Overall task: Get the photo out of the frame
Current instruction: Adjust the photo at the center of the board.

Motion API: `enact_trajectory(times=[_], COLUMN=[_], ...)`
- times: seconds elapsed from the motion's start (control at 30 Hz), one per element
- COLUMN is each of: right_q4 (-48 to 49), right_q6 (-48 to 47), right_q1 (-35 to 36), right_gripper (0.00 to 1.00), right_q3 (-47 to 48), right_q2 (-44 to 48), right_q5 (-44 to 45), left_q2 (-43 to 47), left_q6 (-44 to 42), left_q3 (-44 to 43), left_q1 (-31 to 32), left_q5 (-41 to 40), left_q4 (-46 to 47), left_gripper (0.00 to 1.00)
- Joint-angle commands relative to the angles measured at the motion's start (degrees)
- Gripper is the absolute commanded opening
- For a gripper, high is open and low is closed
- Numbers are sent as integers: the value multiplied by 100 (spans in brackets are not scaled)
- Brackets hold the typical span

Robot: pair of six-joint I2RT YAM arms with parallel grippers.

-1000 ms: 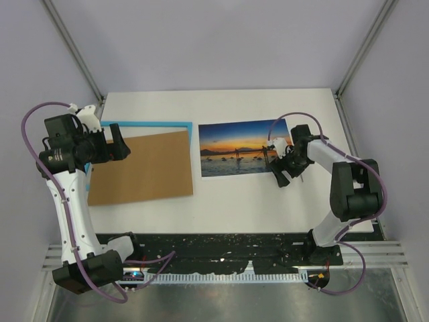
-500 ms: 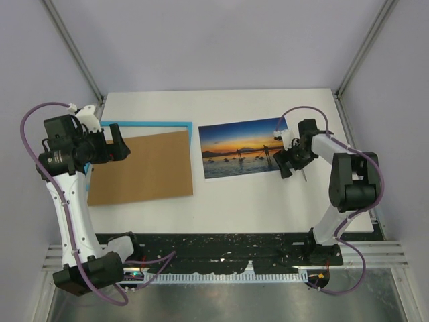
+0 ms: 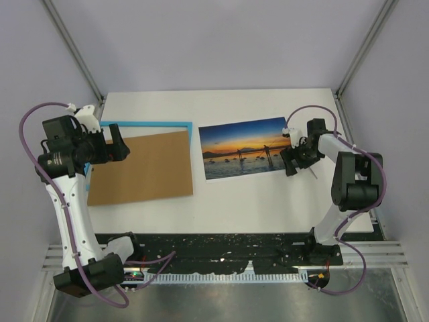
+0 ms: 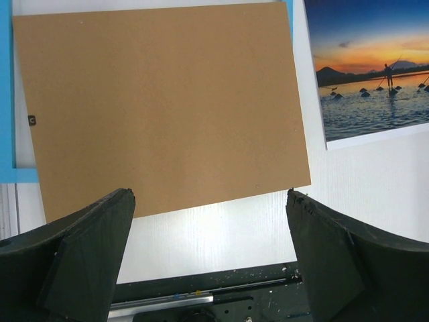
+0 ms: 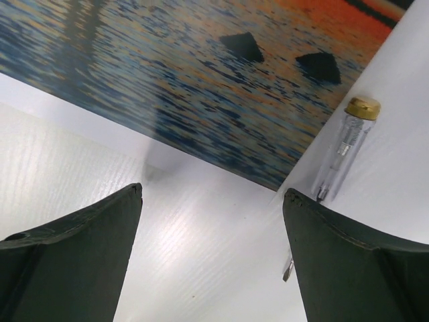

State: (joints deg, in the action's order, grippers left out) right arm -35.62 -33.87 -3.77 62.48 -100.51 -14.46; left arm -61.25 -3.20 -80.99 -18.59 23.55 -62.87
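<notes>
From above, the photo (image 3: 244,148) lies flat on the worktop (image 3: 255,201), out of the frame (image 3: 144,125) and just right of the brown backing board (image 3: 141,168) that covers the frame. The right jaws, over the photo's right corner a second ago, have drawn back off its edge. The left arm hasn't moved.

Left wrist: jaws released wide, empty, above the board's near edge.

Right wrist: jaws spread, empty, over bare worktop by the photo's corner. A small clear-handled tool (image 5: 345,144), possibly a screwdriver, lies beside it.

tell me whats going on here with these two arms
The photo lies flat on the table, out of the blue frame, which sits partly under the brown backing board. The right gripper hangs open at the photo's right edge, near a small clear tool. The left gripper hangs open over the board's left end. Neither holds anything.
</notes>
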Motion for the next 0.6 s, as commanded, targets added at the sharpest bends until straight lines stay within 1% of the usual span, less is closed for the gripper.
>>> enact_trajectory(times=[0.0,0.1,0.17,0.2,0.3,0.4,0.43,0.57], right_q4=[-252,-446,-499,-508,-525,-455,-446,-411], right_q6=[-23,-225,-322,-348,-349,-244,-226,-111], right_q1=[78,376,945,1122,1903,2485,2800,3627], right_gripper=[90,90,90,90,90,90,90,90], right_q3=[195,63,-77,-156,-183,-35,36,484], right_q2=[339,575,760,804,945,797,726,199], right_q5=[-680,-979,-1059,-1076,-1269,-1402,-1428,-1630], left_q2=[131,149,157,140,140,114,122,131], left_q6=[-14,-14,-14,-14,-5,4,12,30], left_q3=[-242,-259,-277,-286,-303,-312,-321,-303], left_q1=[22,22,13,22,22,31,22,22], left_q5=[-8,-17,-17,-17,-8,-17,-8,-8], left_q4=[65,47,38,38,21,12,3,3], left_gripper=[100,100,100,100,100,100,100,100])
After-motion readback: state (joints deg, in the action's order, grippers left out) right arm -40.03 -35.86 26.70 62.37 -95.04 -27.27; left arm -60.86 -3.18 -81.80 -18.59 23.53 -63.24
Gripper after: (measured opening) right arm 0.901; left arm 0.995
